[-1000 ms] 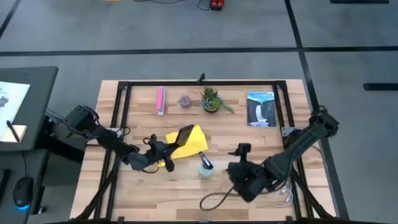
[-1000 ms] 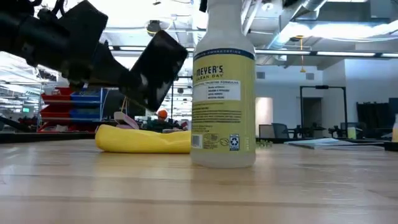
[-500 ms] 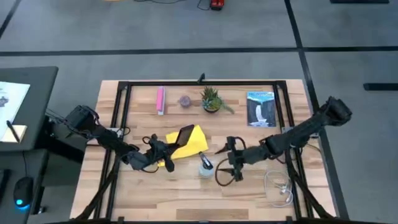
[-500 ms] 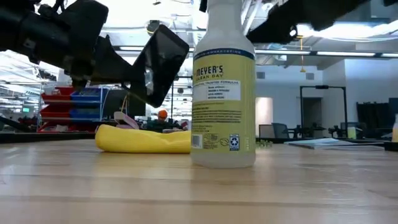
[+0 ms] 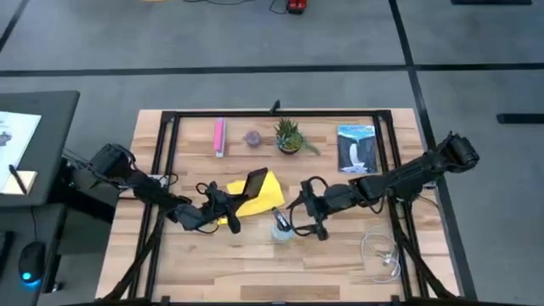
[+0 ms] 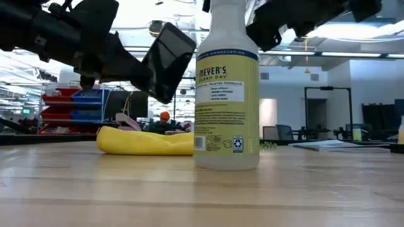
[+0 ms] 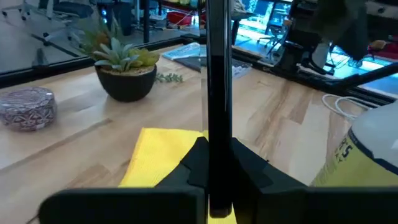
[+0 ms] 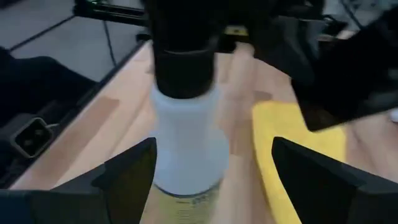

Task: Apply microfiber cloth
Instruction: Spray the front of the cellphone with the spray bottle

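Left gripper (image 5: 228, 206) pinching black phone (image 5: 254, 182) edge-up over microfiber cloth (image 5: 265, 194), lying flat mid-desk, long axis toward far-right corner. Right gripper (image 5: 297, 218) spread around spray bottle (image 5: 280, 228).

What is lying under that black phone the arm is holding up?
The microfiber cloth lies on the table beneath the phone, held by the left gripper. Anything beneath the cloth is hidden.

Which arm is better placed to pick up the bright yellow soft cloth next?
Probably the right. The left gripper is shut on the black phone, held tilted above the bright yellow soft cloth. The right gripper is open and empty, though it frames the clear spray bottle, beside the cloth.
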